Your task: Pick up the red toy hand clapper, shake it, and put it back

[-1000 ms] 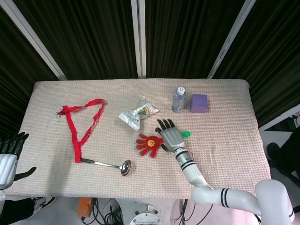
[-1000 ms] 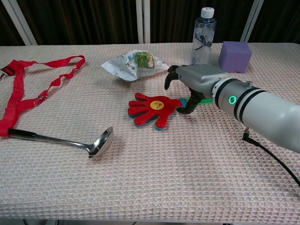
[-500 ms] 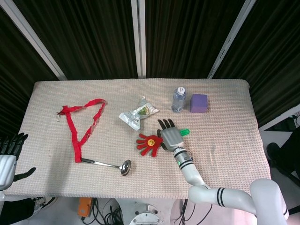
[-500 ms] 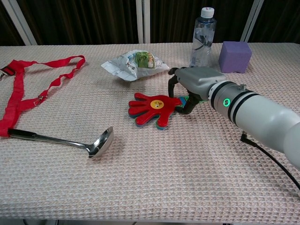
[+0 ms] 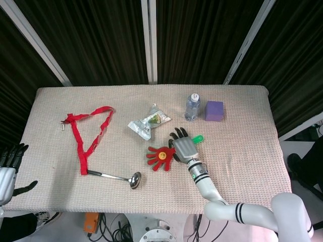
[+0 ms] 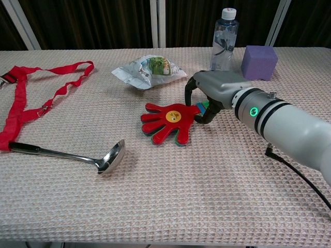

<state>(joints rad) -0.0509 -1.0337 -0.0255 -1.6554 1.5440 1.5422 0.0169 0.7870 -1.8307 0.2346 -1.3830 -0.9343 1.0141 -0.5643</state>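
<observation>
**Grip at the handle**

Your right hand (image 6: 209,95) has fingers curled around the green handle of the red clapper (image 6: 168,121), mid-table. It looks light, stiff plastic with loose leaves; keep holding the handle, not the palms. Left hand (image 5: 7,166) is open, off-table.

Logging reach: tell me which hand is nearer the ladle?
Right. The right hand sits beside the clapper, nearer the ladle; the left hand hangs off the table's edge.

You see a red clapper (image 6: 168,120) with a yellow centre, a purple block (image 6: 259,62), a red strap (image 6: 31,98), and a beige waffle-weave bench (image 6: 170,191).
</observation>
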